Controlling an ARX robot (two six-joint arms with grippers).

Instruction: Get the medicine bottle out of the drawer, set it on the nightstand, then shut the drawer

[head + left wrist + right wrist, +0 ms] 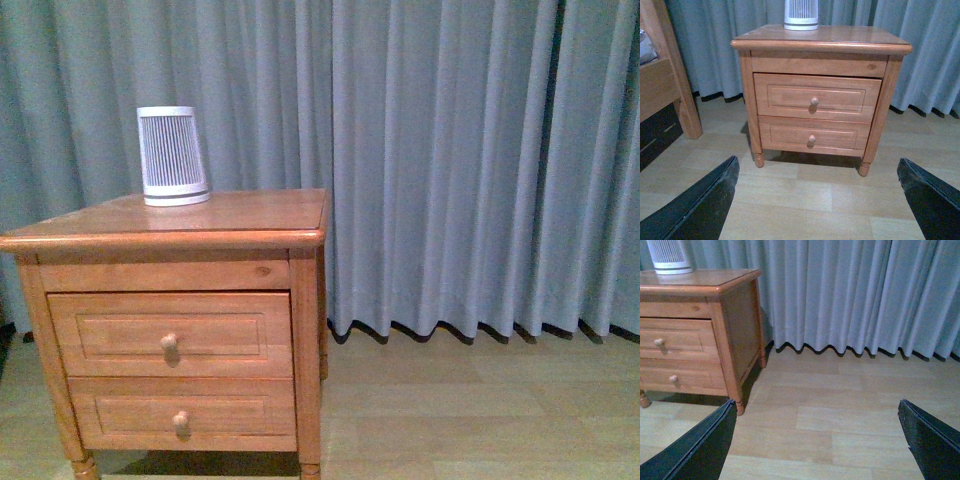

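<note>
Backdrop: grey-blue pleated curtain (480,150) hung behind everything, hem just above a pale plank floor (480,400).
Nightstand (260,215): reddish-brown wood, left in the front view, backed against the curtain. Its feet were cut off by the frame there.
On top: white slatted appliance (172,155), toward the back. Both wrist views clipped its upper part.
Drawer (110,335): upper one, flush shut, with a round pale knob (169,342) centred on the front. Inside fully hidden.
Lower drawer (120,412): also shut, with its own knob (181,420).
Medicine bottle: not visible in any view. With the drawer shut, could not tell where it lay.
Left claw (815,200): spread wide, nothing between the fingers (705,205). Only two dark tips showed, the rest out of frame. It faced the nightstand front almost square-on, well apart from it, with both knobs lined up roughly between the tips.
Right claw (815,440): spread wide, empty, again only the tips (700,445) in frame. It looked at floor and curtain beside the nightstand's right side, well apart from the wood.
Arms: neither showed in the front view.
Bed frame (670,75): wooden post and rail near the nightstand, seen only by the left wrist, mostly cut off. The underside was too dark to read.
Bottle vs claws: relation could not be told. The shut drawer front was clear of both.
</note>
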